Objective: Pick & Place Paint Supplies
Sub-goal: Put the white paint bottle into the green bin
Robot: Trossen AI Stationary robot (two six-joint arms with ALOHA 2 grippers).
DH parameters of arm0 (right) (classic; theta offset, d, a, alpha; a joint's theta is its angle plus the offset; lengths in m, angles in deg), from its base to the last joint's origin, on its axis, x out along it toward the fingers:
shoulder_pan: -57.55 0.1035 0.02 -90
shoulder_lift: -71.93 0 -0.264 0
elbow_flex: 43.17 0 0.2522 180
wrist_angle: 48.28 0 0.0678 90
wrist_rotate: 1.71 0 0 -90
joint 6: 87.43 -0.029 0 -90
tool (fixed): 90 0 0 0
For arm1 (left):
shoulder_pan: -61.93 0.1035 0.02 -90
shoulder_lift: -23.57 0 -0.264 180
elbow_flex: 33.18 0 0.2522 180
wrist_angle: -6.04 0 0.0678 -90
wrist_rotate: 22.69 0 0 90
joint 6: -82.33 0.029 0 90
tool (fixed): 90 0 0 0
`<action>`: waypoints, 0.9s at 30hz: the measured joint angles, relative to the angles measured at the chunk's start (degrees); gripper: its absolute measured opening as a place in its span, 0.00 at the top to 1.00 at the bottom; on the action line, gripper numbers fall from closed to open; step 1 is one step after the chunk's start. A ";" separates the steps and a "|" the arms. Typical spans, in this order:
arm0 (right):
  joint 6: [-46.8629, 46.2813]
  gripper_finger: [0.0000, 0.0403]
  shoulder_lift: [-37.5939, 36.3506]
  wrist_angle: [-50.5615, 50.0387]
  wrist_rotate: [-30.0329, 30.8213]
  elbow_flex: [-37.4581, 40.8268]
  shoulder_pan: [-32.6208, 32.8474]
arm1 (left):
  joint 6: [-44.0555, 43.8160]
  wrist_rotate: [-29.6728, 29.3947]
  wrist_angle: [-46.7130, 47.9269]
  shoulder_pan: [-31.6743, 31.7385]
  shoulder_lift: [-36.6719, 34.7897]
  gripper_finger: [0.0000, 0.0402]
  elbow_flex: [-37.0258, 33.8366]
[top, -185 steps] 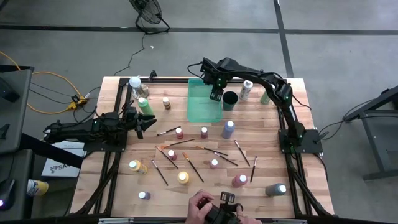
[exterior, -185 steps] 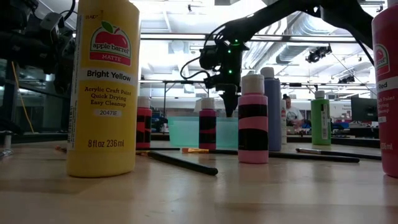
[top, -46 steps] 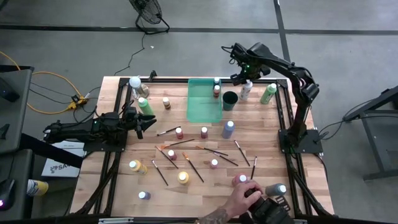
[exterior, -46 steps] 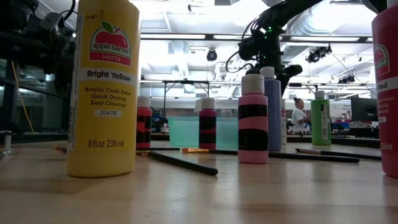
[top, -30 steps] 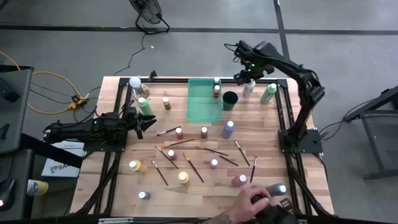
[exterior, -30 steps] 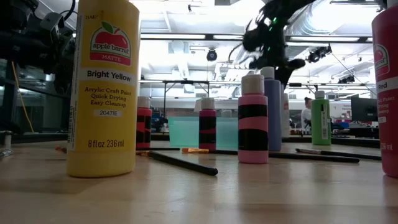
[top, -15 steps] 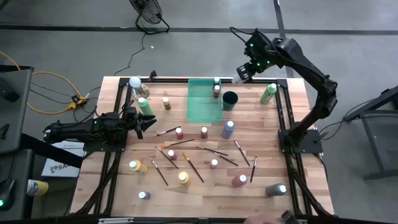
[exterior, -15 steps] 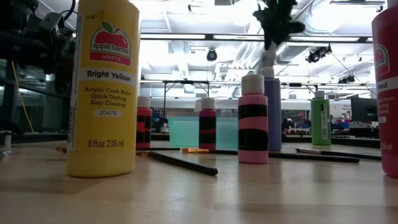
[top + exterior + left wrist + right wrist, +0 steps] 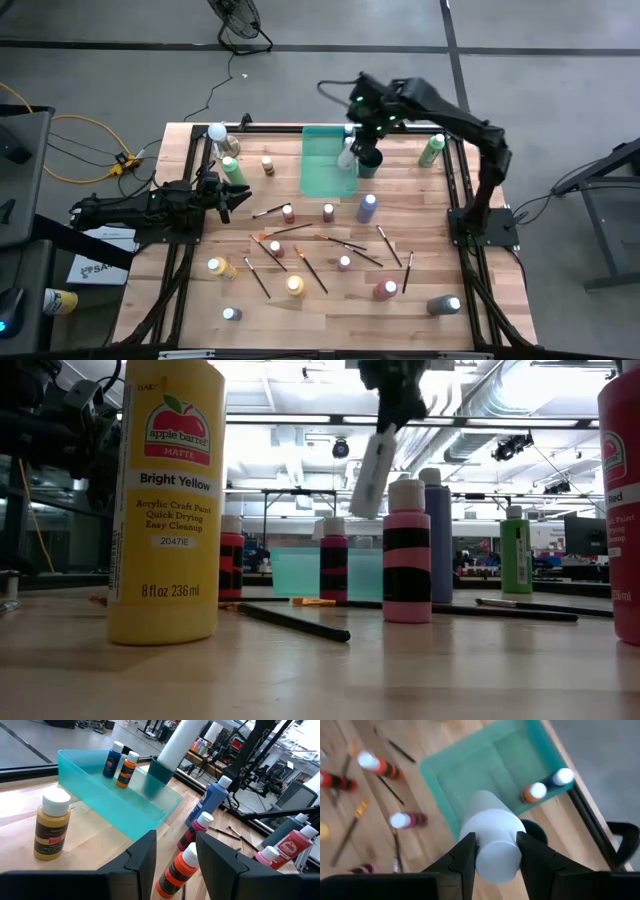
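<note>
My right gripper (image 9: 494,857) is shut on a white bottle (image 9: 347,155), high above the right rim of the teal bin (image 9: 325,165); the low view shows the bottle (image 9: 372,475) slanting in the air. Two small bottles, orange (image 9: 536,792) and blue (image 9: 563,776), stand in the bin's far end. Paint bottles and thin brushes (image 9: 311,270) lie spread over the middle of the table. My left gripper (image 9: 225,196) waits open at the table's left side, pointing toward the bin (image 9: 115,790). My right gripper pinches the white bottle's upper body (image 9: 492,851) between its two fingers (image 9: 466,854), coming from above and pointing down. The bottle is lifted clear and hangs tilted below the fingers, its lower end (image 9: 366,500) over the bin's right edge.
A dark cup (image 9: 370,160) stands just right of the bin. A green bottle (image 9: 432,150) is at the far right corner, a blue one (image 9: 366,208) mid-table, a clear object with a white ball top (image 9: 217,133) at the far left. A big yellow bottle (image 9: 165,500) stands near the low camera.
My right gripper has lifted the white bottle off the table's far right part, risen, then swung toward the table's left, over the bin's right edge. The bottle went from standing to hanging tilted in the air. A person's hand at the near edge has drawn back out of view.
</note>
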 joint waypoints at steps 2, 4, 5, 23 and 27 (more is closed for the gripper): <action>2.88 0.72 2.15 0.03 0.41 0.00 0.54 | -0.01 0.00 0.00 -0.01 -0.01 0.66 0.00; 5.32 0.72 4.14 -0.15 1.03 0.00 1.18 | -0.01 0.00 0.00 0.01 0.01 0.66 0.00; 6.35 0.72 5.03 -0.17 1.42 0.01 1.35 | 0.01 0.00 0.02 0.01 -0.01 0.66 0.00; 14.45 0.70 11.94 -2.15 3.96 0.00 4.54 | -0.01 0.00 0.00 0.00 -0.01 0.66 0.00; 14.11 0.71 11.94 -2.28 3.39 0.01 5.68 | -0.01 0.00 0.01 0.00 -0.01 0.66 0.00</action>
